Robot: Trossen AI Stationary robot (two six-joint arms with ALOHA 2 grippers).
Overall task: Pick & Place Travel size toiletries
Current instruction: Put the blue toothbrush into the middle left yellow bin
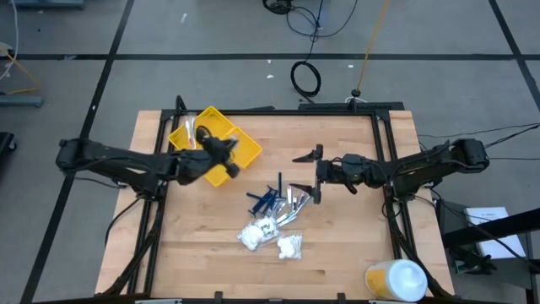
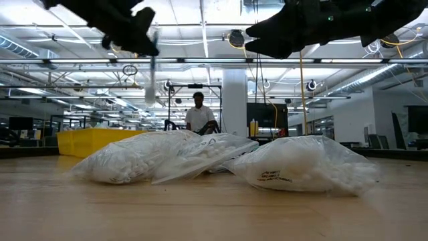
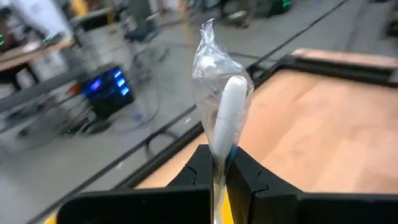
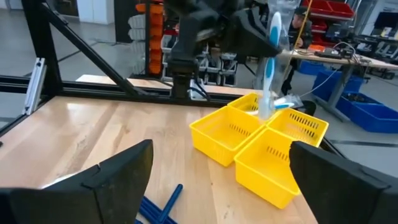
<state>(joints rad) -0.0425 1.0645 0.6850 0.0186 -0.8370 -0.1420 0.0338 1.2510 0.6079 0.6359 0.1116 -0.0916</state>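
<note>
A clear packet [image 4: 268,68] with a white and blue stick inside hangs over the yellow compartment tray [image 1: 211,118], held by my shut left gripper [image 1: 226,157]. More toiletries lie in a loose pile mid-table: dark blue sticks [image 1: 265,199], silvery packets [image 1: 292,203] and two clear bags of white lumps [image 1: 257,233], [image 1: 289,247]. My right gripper [image 1: 315,175] hovers just right of that pile, open wide, touching nothing. In the low view the bags [image 2: 140,158] lie in front, both grippers above them. My left gripper pinches the clear packet [image 3: 217,158] near its middle between its two fingers. The packet runs upright across the fingertips. In the low view it hangs roughly upright [image 2: 152,73] below the gripper, clear of the tray.
A large white-and-yellow round container [image 1: 396,281] stands at the table's near right corner. The black frame rails [image 1: 384,143] run along the table's sides. Bare wood lies left of the pile. A person [image 2: 198,115] stands in the room far behind the table.
</note>
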